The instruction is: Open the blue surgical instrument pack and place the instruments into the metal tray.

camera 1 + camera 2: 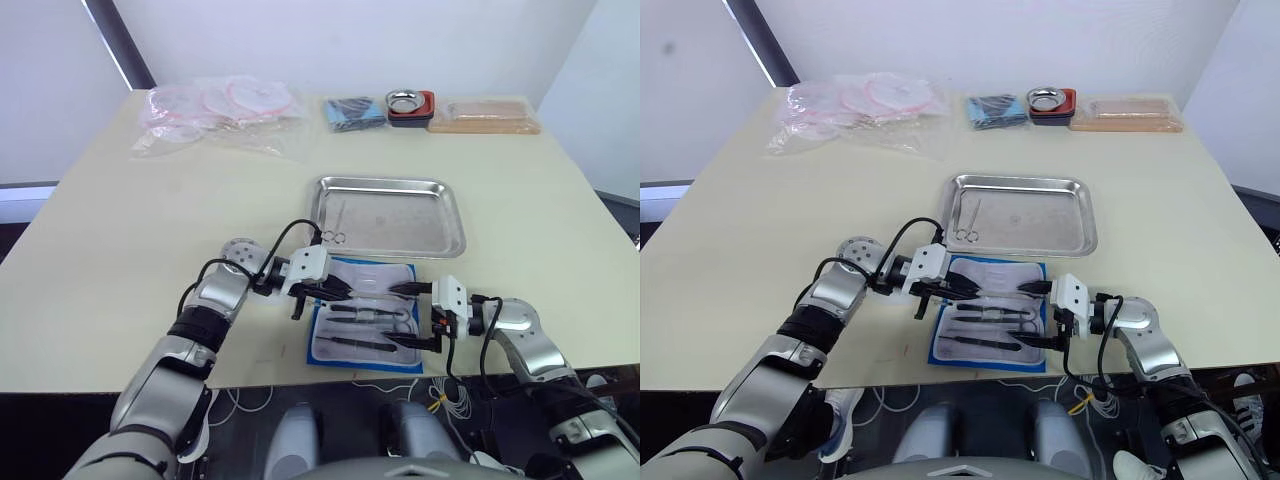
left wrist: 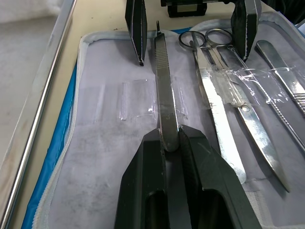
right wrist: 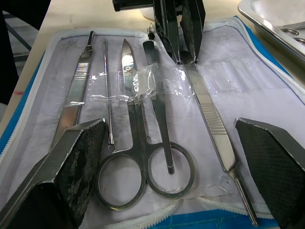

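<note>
The blue surgical instrument pack (image 1: 318, 335) lies open on the table just in front of the metal tray (image 1: 440, 225), pale lining up. Several instruments rest on the lining, among them ring-handled scissors (image 3: 138, 157) and straight tools (image 3: 76, 90). My left gripper (image 2: 170, 138) is at the pack's left end, shut on a flat straight instrument with a ribbed handle (image 2: 164, 81), which still lies along the lining. Over the pack's right end my right gripper (image 1: 408, 315) stands wide open, one finger on either side of the tools. One ring-handled instrument (image 1: 968, 222) lies in the tray's left part.
Along the table's far edge are clear plastic bags with pink rings (image 1: 215, 115), a dark-blue folded bundle (image 1: 352, 110), a small steel bowl on a red-black base (image 1: 408, 103) and a tan flat pack (image 1: 485, 115). The pack lies close to the table's near edge.
</note>
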Tool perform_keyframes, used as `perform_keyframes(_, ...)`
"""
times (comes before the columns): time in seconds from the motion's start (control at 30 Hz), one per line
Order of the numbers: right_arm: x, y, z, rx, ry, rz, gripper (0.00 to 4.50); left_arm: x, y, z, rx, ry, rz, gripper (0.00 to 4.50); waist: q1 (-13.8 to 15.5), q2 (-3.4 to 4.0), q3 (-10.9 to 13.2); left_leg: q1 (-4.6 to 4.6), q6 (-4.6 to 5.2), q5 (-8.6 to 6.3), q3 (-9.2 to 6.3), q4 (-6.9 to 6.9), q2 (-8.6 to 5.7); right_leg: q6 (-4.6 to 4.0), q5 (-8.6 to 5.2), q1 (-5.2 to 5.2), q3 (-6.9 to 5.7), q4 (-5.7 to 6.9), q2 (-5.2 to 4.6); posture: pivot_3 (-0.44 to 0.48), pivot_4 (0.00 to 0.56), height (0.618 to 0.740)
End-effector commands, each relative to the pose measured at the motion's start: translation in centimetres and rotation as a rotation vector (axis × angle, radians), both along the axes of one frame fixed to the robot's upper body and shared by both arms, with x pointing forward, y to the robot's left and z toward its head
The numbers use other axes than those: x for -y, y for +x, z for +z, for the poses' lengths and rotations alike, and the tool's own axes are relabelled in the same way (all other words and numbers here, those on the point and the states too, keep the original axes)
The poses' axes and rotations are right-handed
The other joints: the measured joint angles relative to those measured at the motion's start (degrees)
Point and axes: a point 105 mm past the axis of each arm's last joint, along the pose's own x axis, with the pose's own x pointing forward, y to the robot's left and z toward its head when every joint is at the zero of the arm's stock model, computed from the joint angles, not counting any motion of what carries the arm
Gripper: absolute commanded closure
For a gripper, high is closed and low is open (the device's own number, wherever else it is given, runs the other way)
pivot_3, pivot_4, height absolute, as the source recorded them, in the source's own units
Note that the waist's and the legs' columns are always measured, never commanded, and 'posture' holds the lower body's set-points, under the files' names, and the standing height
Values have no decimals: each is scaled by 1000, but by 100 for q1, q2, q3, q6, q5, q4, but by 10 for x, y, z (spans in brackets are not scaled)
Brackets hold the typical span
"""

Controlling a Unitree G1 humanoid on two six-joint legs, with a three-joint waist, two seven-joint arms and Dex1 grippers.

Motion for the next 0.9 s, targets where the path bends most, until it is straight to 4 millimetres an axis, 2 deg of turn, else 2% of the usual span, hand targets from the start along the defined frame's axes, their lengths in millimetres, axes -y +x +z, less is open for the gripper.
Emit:
perform_keyframes(0.03,9,-23,-55,-213,-126,-27,0,-1,0,13,29,57,-38,4447,-5,1,0,0,0,0,0,0,0,3,-2,0,0,0,0,0,150,740)
perform_keyframes(0.3,9,-24,-55,-215,-125,-27,0,-5,3,31,55,115,-32,4447,-7,1,1,-1,0,0,-1,-1,1,2,-2,0,0,0,1,0,150,740)
perform_keyframes(0.9,5,-24,-57,-218,-122,-20,0,-40,-1,54,39,267,20,4447,-25,9,9,0,0,0,-1,-4,7,1,-5,-4,2,0,8,0,150,740)
